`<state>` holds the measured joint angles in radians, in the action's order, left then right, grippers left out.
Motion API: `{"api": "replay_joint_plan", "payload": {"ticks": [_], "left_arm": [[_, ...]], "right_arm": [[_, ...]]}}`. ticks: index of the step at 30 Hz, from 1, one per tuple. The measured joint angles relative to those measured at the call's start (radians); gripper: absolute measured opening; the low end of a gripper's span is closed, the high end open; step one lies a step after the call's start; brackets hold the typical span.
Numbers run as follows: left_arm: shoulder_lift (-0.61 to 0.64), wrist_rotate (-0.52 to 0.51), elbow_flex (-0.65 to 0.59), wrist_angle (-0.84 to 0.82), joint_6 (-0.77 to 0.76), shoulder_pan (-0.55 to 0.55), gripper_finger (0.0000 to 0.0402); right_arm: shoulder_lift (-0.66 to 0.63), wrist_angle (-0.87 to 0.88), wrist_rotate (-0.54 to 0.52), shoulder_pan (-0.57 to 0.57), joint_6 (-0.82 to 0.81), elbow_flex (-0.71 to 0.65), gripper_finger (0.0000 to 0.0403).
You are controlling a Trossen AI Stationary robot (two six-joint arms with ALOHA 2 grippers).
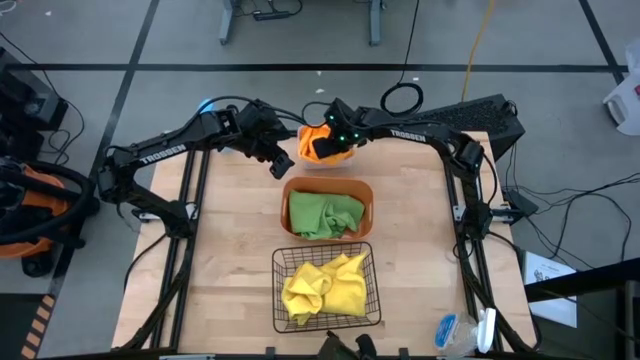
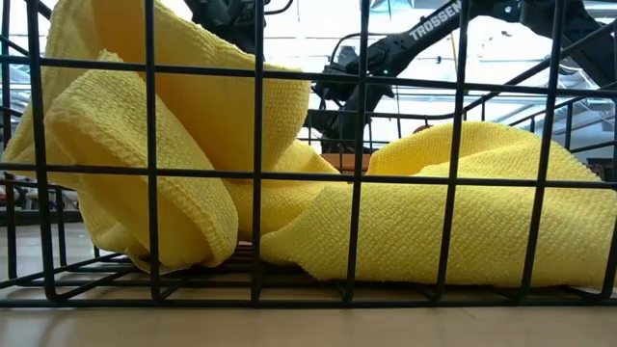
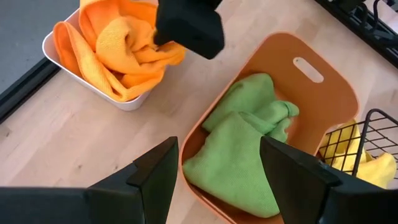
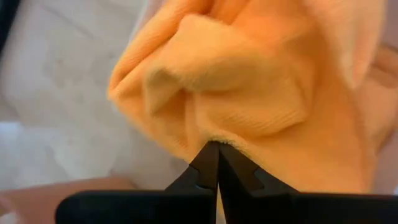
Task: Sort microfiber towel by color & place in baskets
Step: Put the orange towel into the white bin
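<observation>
Two orange towels (image 3: pixel 121 50) lie bunched in the white bin (image 3: pixel 59 53) at the table's far middle. My right gripper (image 4: pixel 216 147) is over that bin, shut and empty against the upper orange towel (image 1: pixel 322 148). Two green towels (image 1: pixel 326 214) lie crumpled in the orange-brown tub (image 1: pixel 366 192). Two yellow towels (image 1: pixel 325 287) fill the black wire basket (image 1: pixel 376 300) at the near edge. My left gripper (image 3: pixel 217 152) hovers open above the tub's far-left rim (image 1: pixel 281 162), touching nothing. My right gripper presses on the upper orange towel (image 4: pixel 214 134) with its two shut fingertips, coming from above and pointing down into the white bin. The towel lies bunched under the fingers (image 3: pixel 158 43), and the rest of it lies on the other orange towel in the bin.
The bin, tub and basket stand in one row from far to near down the table's middle. A blue-capped clear bottle (image 1: pixel 450 330) lies at the near right corner. Bare wood (image 1: pixel 230 250) shows left and right of the row.
</observation>
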<state>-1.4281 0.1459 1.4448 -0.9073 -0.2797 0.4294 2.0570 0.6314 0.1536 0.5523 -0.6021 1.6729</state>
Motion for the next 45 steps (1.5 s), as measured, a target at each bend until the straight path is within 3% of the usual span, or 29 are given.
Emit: {"api": "replay_joint_plan", "payload": {"ticks": [13,36,45], "left_arm": [[0.0,0.001,0.0,0.0,-0.001,0.0,0.0233],[0.0,0.021,0.0,0.008,0.001,0.0,0.0233],[0.0,-0.052,0.0,0.058,0.008,-0.004,0.0233]], "right_arm": [[0.113,0.007,0.059,0.01,-0.014,0.002,0.0],[-0.04,0.056,0.064,0.017,-0.009,0.001,0.0],[0.05,-0.058,0.054,0.024,-0.034,0.002,0.0]]}}
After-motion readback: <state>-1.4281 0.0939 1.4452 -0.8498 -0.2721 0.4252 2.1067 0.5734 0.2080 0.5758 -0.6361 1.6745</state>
